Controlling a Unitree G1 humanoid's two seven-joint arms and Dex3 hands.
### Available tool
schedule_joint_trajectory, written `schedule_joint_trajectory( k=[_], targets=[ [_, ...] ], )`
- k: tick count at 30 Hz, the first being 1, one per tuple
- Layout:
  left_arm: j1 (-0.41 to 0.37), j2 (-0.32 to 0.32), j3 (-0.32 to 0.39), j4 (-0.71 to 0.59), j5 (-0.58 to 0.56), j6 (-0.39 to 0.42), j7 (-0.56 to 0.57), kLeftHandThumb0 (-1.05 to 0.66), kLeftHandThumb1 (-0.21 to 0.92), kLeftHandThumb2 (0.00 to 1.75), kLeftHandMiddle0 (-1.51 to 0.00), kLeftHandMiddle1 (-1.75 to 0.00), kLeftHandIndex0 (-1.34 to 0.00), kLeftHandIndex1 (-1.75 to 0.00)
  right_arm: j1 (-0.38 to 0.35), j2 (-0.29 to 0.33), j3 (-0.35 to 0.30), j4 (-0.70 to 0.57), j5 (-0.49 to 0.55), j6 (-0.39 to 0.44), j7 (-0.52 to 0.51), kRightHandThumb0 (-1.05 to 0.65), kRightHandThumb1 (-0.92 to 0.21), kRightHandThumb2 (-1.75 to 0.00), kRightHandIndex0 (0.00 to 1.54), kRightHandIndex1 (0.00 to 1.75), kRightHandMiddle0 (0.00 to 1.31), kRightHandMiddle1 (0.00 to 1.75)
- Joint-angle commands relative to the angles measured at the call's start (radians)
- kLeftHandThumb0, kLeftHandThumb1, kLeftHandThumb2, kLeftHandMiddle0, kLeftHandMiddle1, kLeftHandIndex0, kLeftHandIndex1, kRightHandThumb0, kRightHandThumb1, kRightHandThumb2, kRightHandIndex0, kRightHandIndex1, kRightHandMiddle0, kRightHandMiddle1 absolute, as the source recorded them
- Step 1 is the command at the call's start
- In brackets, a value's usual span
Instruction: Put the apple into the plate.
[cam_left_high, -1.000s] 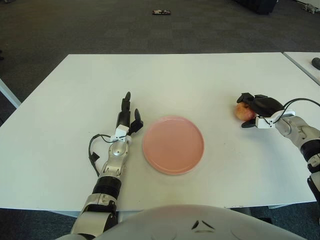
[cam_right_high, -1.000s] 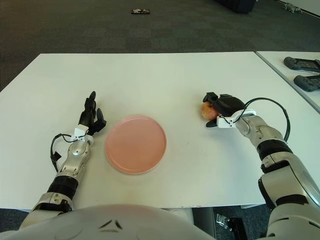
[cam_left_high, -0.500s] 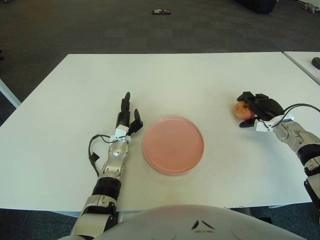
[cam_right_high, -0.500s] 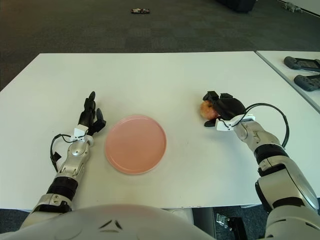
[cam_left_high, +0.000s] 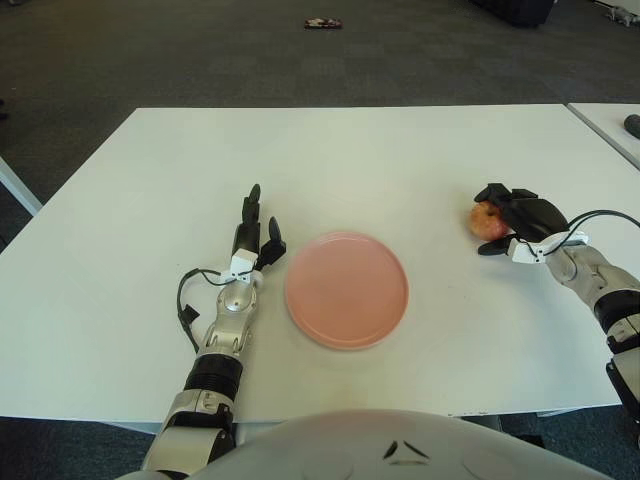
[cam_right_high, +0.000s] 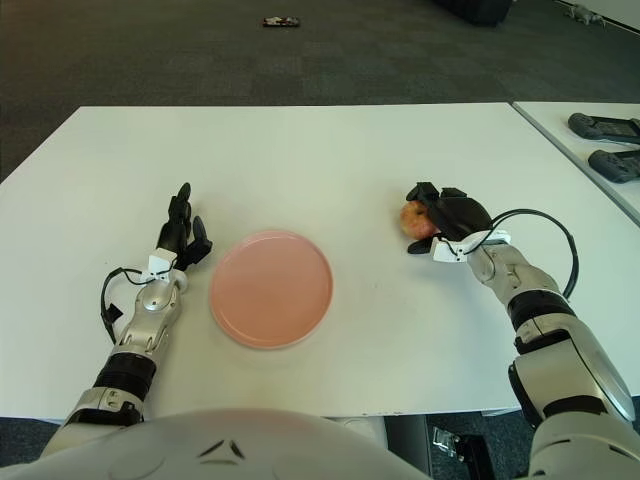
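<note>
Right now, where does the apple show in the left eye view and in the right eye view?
Left eye view: the apple is at the right, on the table, with the right robot hand curled around it.
Right eye view: nearer the middle, right of centre.
Shared landmark: the pink plate, well left of the apple in both.

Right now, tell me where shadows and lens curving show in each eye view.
Left eye view: a soft shadow rings the plate, and the right hand darkens the table beneath the apple. Right eye view: the table's near edge bows slightly, and the left hand casts only a faint shadow.
</note>
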Motion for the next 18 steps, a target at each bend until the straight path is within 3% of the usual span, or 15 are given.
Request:
schedule_joint_trajectory(
  k=[1, 8, 13, 18],
  targets=[
    [0.026, 0.002, 0.009, 0.019, 0.002, 0.035, 0.005, -0.82, 0.92, 0.98, -0.1, -0.01, 0.0, -0.28, 0.031, 0.017, -0.004, -0.002, 0.011, -0.007, 0.028, -0.61, -0.87, -0.09, 1.12, 1.75, 0.84, 1.75],
    [0.027, 0.002, 0.011, 0.016, -0.007, 0.032, -0.004, -0.81, 0.92, 0.97, -0.11, -0.01, 0.0, -0.29, 0.042, 0.024, -0.023, -0.009, 0.03, -0.018, 0.006, -0.49, -0.84, -0.1, 1.12, 1.75, 0.83, 1.75],
    [0.029, 0.001, 0.01, 0.011, -0.006, 0.033, 0.0, -0.81, 0.92, 0.98, -0.11, -0.01, 0.0, -0.29, 0.054, 0.036, -0.045, -0.008, 0.044, -0.034, -0.033, -0.34, -0.5, -0.82, 1.17, 1.75, 0.88, 1.75],
    [0.031, 0.001, 0.009, 0.006, -0.003, 0.038, 0.003, -0.81, 0.92, 0.99, -0.11, -0.01, 0.0, -0.3, 0.062, 0.049, -0.065, 0.0, 0.057, -0.069, -0.078, -0.17, -0.35, -1.16, 1.26, 1.75, 0.99, 1.75]
  ],
)
